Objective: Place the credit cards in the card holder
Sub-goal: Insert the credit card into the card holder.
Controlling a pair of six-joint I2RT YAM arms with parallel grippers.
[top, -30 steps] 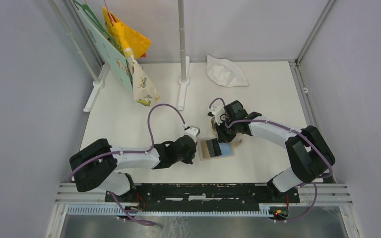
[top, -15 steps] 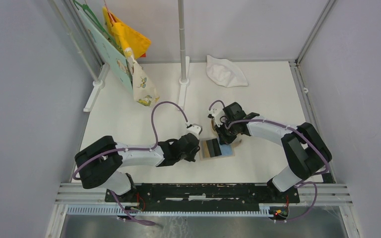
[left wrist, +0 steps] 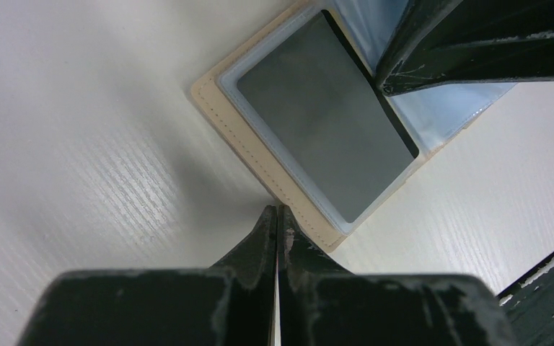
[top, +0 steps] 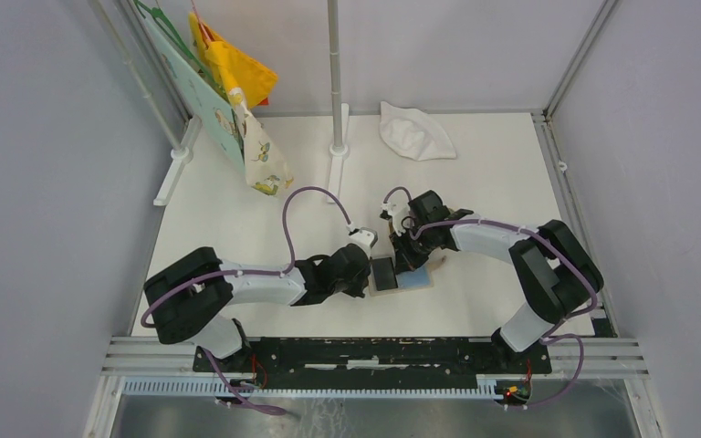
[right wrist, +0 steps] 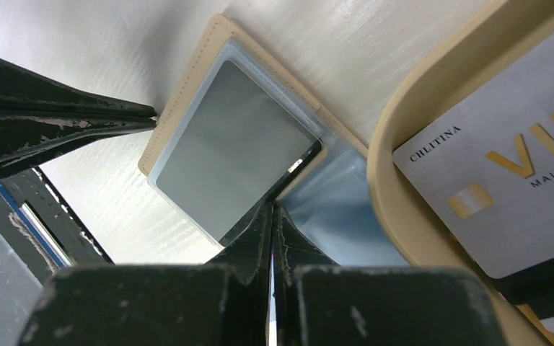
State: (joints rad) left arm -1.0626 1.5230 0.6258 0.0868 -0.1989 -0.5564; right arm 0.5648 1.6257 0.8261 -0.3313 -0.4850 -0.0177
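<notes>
A small beige folding card holder (top: 413, 280) with a light blue pocketed lining lies opened flat on the white table (top: 237, 192), between the tips of the two arms; a black plastic credit card (left wrist: 324, 122) sits in the clear pocket on the holder's left half, squared to its edges, one edge lying along the holder's centre fold; the left end effector (left wrist: 277, 210), its black fingers pressed together with nothing between them, holds its tip just at the holder's stitched beige outer border, on the side away from the fold; the right end effector (right wrist: 272, 205), likewise pressed together and empty, points its tip at the fold, right by the middle of the black card's inner edge and over the blue lining of the holder's right half; whether that tip touches the card cannot be told; a tan oval tray (right wrist: 397, 180) stands against the holder's right half, its rim running along the blue lining; in the tray a grey-white plastic credit card (right wrist: 490, 187) with gold lettering and a gold chip mark lies face up; a black edge (right wrist: 548, 285) shows under that card, too little of it to tell more; a crumpled white cloth (top: 415, 130) lies well beyond the holder, near the far wall.
</notes>
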